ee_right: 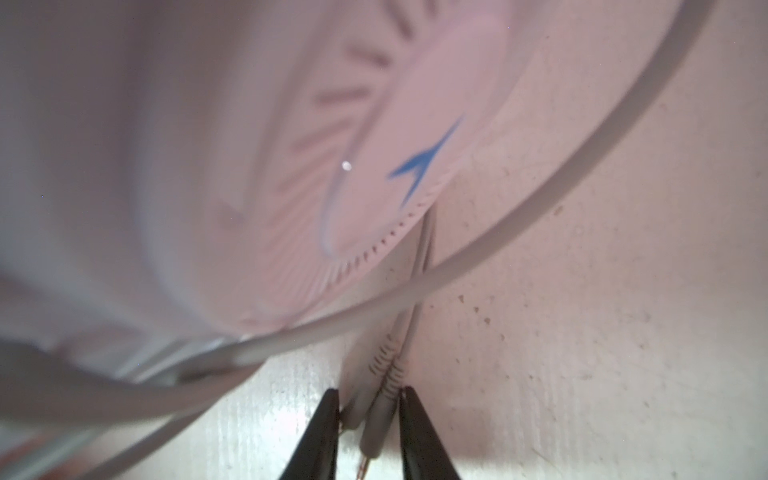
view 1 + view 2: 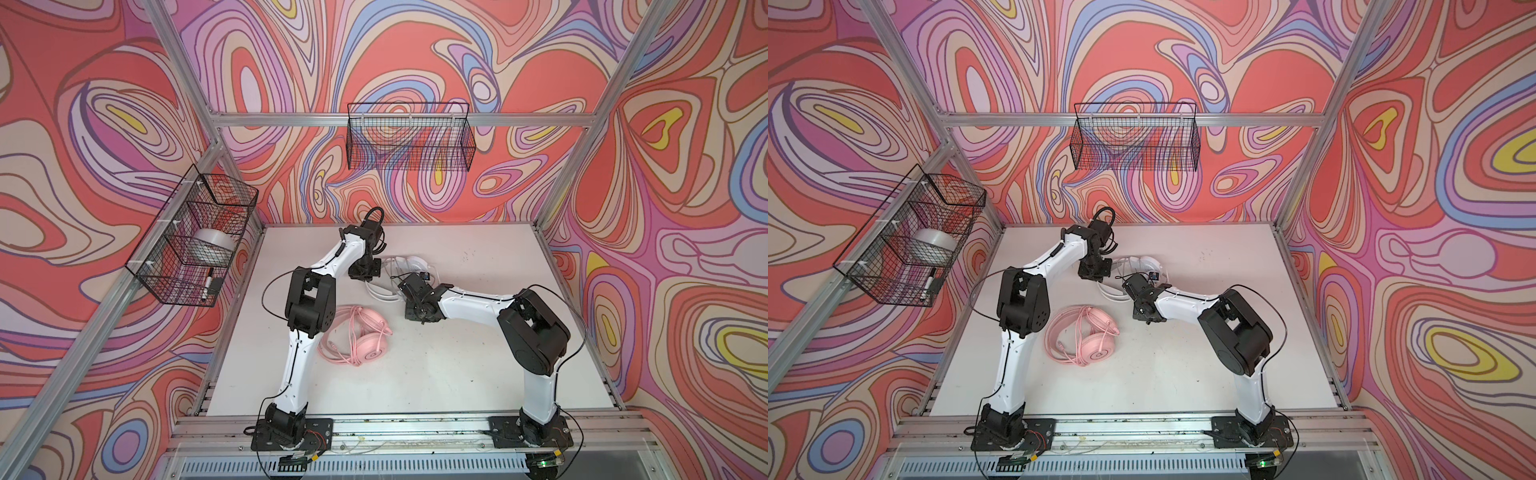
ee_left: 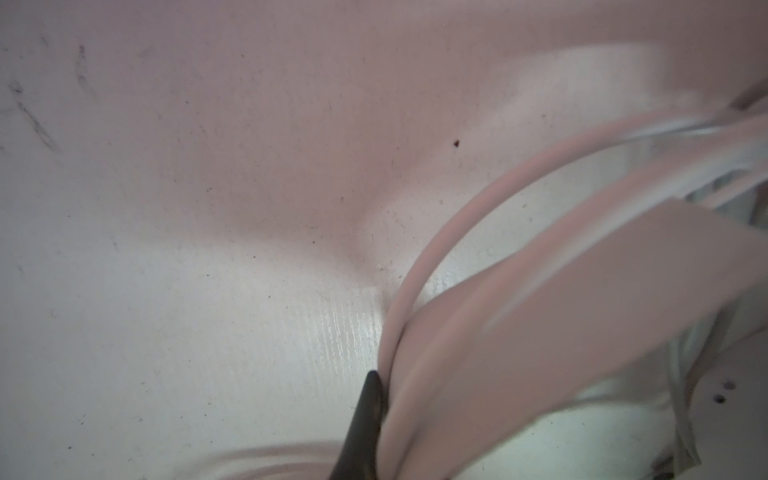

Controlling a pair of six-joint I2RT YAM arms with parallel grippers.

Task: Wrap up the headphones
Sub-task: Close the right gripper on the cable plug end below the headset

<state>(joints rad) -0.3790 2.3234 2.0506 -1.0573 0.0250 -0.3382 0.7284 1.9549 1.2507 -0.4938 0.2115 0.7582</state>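
The white headphones (image 2: 413, 262) lie at the back middle of the table in both top views, with both grippers at them. My left gripper (image 2: 365, 272) is at their left side. In the left wrist view one dark finger (image 3: 365, 415) presses against the pale headband (image 3: 540, 316), with a loop of cord (image 3: 457, 224) beside it; the other finger is hidden. My right gripper (image 1: 368, 392) is closing on the two grey plug ends (image 1: 380, 415) of the pale cord, below the white ear cup (image 1: 374, 166). The pink headphones (image 2: 372, 345) lie free, nearer the front, with their pink cord looped around them.
A black wire basket (image 2: 195, 249) on the left wall holds a roll of tape (image 2: 214, 245) and a marker (image 2: 210, 284). Another wire basket (image 2: 409, 137) hangs on the back wall. Aluminium frame posts border the white table (image 2: 457, 353).
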